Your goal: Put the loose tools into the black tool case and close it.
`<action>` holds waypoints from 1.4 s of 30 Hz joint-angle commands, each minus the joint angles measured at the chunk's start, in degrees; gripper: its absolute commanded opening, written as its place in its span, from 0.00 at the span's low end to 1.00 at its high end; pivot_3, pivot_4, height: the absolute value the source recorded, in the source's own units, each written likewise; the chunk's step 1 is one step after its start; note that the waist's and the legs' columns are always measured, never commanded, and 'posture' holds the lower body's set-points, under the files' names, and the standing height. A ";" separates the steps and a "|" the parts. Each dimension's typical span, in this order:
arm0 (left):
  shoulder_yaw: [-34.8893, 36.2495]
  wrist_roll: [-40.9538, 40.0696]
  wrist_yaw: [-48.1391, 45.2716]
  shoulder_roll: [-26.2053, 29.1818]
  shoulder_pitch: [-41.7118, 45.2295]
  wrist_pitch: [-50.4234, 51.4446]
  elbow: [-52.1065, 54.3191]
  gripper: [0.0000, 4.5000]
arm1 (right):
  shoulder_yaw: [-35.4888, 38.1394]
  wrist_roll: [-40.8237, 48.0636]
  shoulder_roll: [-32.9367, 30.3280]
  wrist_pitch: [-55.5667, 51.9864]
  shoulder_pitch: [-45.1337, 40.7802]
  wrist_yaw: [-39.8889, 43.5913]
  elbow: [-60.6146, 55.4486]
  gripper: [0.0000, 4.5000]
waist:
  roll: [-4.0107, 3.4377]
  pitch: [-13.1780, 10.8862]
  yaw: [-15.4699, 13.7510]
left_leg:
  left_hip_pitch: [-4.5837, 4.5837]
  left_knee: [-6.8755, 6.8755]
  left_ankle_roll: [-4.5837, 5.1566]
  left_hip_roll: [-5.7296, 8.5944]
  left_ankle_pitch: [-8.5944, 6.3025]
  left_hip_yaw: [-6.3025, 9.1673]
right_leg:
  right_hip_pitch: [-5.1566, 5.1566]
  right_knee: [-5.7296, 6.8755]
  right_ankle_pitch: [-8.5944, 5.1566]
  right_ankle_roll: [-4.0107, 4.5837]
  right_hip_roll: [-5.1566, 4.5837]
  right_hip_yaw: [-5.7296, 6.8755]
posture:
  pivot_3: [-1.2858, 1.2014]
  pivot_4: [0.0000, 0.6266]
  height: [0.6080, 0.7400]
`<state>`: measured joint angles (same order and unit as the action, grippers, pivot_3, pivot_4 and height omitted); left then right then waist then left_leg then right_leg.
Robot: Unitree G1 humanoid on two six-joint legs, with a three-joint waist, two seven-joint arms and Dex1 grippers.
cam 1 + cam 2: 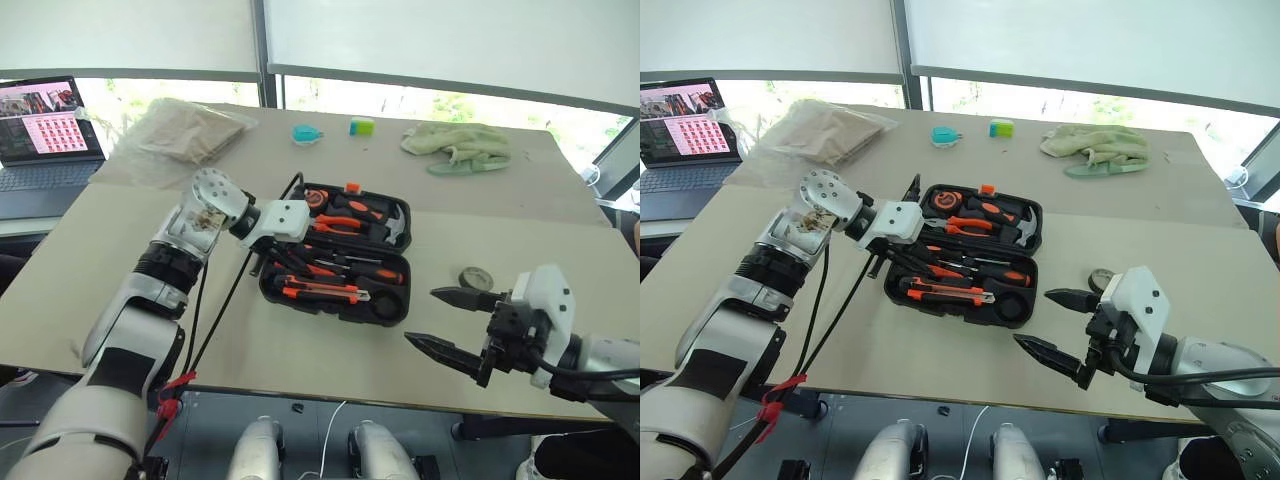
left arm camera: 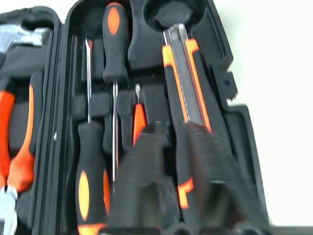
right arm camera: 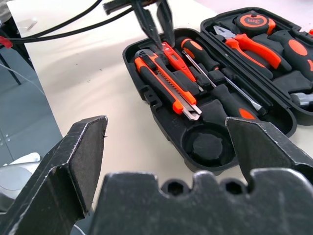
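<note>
Black tool case (image 1: 340,262) open mid-desk (image 1: 250,345), utility knife (image 3: 167,84) and screwdrivers (image 3: 215,73) seated inside. Tape roll (image 1: 474,277) loose toward the right edge. Left gripper (image 3: 155,22) jaws slightly apart and closing above the case; right gripper (image 1: 440,320) jaws spread, empty.

This looks like an office or a lab room set up for robot trials. A wide beige tabletop (image 1: 520,260) stands against a run of large windows (image 1: 420,105) with white roller blinds (image 1: 450,40) pulled most of the way down; greenery shows through the strip of glass beneath them. At the far left an open laptop (image 1: 45,140) on a separate desk shows a grid of small pictures on its screen. Odd props lie across the tabletop: a crumpled plastic bag (image 1: 185,130), a pale green cloth (image 1: 455,145), and an open tool case (image 1: 340,255). The floor below is plain grey.
</note>
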<state>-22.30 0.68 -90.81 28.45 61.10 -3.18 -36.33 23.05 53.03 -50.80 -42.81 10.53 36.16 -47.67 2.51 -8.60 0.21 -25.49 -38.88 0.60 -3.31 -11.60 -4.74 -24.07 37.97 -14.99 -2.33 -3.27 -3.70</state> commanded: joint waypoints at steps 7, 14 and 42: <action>-2.95 4.18 0.13 0.01 -2.44 -1.78 4.27 0.01 | 0.77 0.66 -0.03 0.14 0.15 -0.51 -0.76 1.00 | 0.00 0.00 0.02 | 0.00 0.00 0.00 0.00 0.00 0.01 | 0.00 0.01 0.00 0.00 0.00 0.00 | 0.52 0.24 1.00; -5.62 8.97 1.15 2.77 -5.30 -9.35 2.93 0.01 | -0.07 0.34 0.16 0.27 -0.32 -0.73 -0.44 1.00 | -0.01 0.01 0.02 | 0.00 0.00 0.00 0.00 0.00 0.02 | 0.01 0.00 0.00 0.00 0.00 0.00 | 0.52 0.24 1.00; -8.45 15.07 8.68 -1.97 -4.06 -17.29 -11.13 0.01 | -1.19 -0.42 0.95 0.78 0.67 -1.56 -0.40 1.00 | -0.44 0.67 -0.85 | 1.47 0.06 0.03 -0.08 -0.01 -0.02 | 1.77 -0.55 -0.46 -0.04 -0.02 0.04 | 0.52 0.24 1.00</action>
<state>-29.37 13.25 -82.60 26.22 58.64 -21.95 -44.65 21.03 52.93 -50.18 -42.81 10.86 34.74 -47.18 2.07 -7.93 -0.64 -24.02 -38.82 0.63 -3.40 -11.61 -4.76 -22.30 37.39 -15.44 -2.37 -3.30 -3.67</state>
